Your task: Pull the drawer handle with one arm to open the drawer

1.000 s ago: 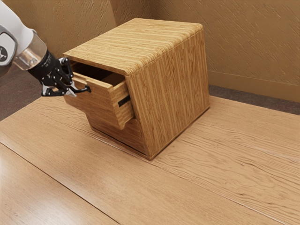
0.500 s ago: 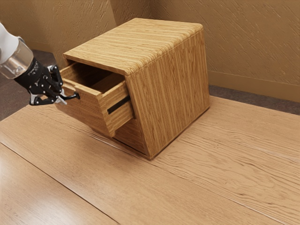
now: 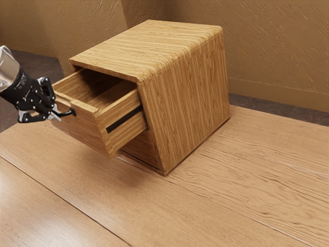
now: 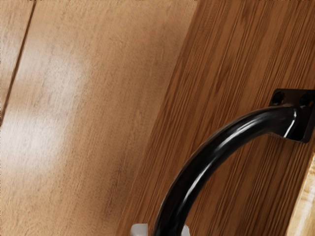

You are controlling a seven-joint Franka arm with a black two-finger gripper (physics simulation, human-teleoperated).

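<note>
A wooden cabinet (image 3: 180, 87) stands on the table, and its single drawer (image 3: 95, 116) is drawn well out toward the exterior view's left, its hollow inside showing. My black gripper (image 3: 60, 110) is at the drawer's front, shut on the black curved handle (image 3: 67, 112). In the wrist view the glossy black handle (image 4: 216, 157) arcs from its black mounting plate (image 4: 295, 115) on the drawer front (image 4: 236, 73), right under my hand.
The wooden table (image 3: 205, 195) stretches wide in front of and to the exterior view's right of the cabinet. A textured tan wall (image 3: 277, 41) rises behind. Dark floor (image 3: 31, 62) lies beyond the table's far left edge.
My gripper has moved toward the exterior view's left with the handle in it, and the drawer has slid further out of the cabinet over both steps.
</note>
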